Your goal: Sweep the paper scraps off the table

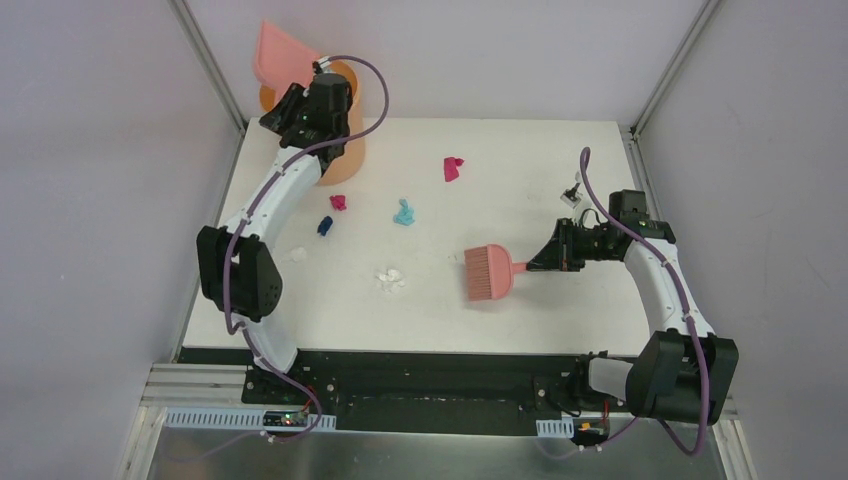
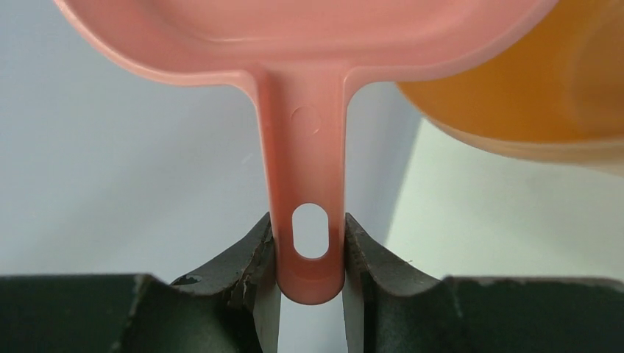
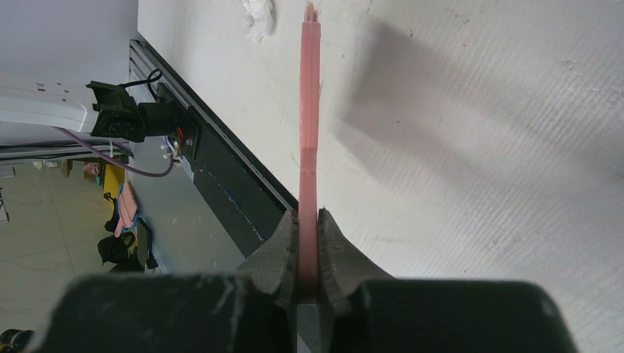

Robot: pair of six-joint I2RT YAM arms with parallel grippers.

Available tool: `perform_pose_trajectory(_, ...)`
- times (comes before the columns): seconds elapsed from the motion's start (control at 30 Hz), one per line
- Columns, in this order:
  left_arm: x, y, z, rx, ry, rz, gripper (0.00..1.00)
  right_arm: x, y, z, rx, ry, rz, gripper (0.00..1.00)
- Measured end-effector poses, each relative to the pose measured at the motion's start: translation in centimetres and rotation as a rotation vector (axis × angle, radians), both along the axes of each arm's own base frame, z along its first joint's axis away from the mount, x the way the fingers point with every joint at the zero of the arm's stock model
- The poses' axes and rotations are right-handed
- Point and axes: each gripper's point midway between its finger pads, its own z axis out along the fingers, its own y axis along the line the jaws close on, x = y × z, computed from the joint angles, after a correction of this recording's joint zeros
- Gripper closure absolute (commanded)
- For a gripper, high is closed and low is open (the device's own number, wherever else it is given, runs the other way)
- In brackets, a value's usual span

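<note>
Both busy: left hand (image 2: 309, 246) grips dustpan (image 2: 302, 44), right hand (image 3: 307, 220) brush (image 3: 310, 110).

Item count by kind, top view:
2 magenta paper wads (image 1: 453, 168) (image 1: 339, 203), 1 light blue wad (image 1: 404, 213), 1 dark wad (image 1: 325, 226), 2 white wads (image 1: 390, 279); 1 dustpan (image 1: 280, 55), 1 hand brush (image 1: 490, 272), 1 orange bucket (image 1: 350, 152); 2 robot arms (image 1: 262, 200) (image 1: 660, 280).

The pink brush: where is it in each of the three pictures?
Top external: brush, right of centre over the table, handle in the right gripper.
Left wrist: not in it; the pink thing there is the dustpan.
Right wrist: edge-on, a thin pink strip rising from the fingers at bottom centre.
Shared landmark: the white paper scrap beyond the bristles, in the top and right wrist views.
</note>
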Motion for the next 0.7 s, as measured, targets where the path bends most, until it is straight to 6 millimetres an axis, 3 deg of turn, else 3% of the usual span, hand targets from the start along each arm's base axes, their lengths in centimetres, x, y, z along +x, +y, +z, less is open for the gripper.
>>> perform_pose_trajectory(0.23,-3.2,-8.5,1.4,-0.287,-0.121,-0.237,1.00,0.0,0.0,0.0,-0.001,0.001,0.001,1.00)
perform_pose_trajectory(0.33,-4.8,-10.8,0.9,-0.433,-0.137,-0.322,1.00,0.0,0.0,0.0,-0.001,-0.002,0.003,1.00)
perform_pose_trajectory(0.5,-7.8,-14.0,-3.3,-0.709,-0.037,-0.470,1.00,0.0,0.0,0.0,0.002,0.001,0.010,1.00)
perform_pose_trajectory(0.7,-12.8,-19.2,-11.0,-1.020,0.216,-0.600,1.00,-0.1,0.4,0.0,0.000,-0.001,0.030,1.00)
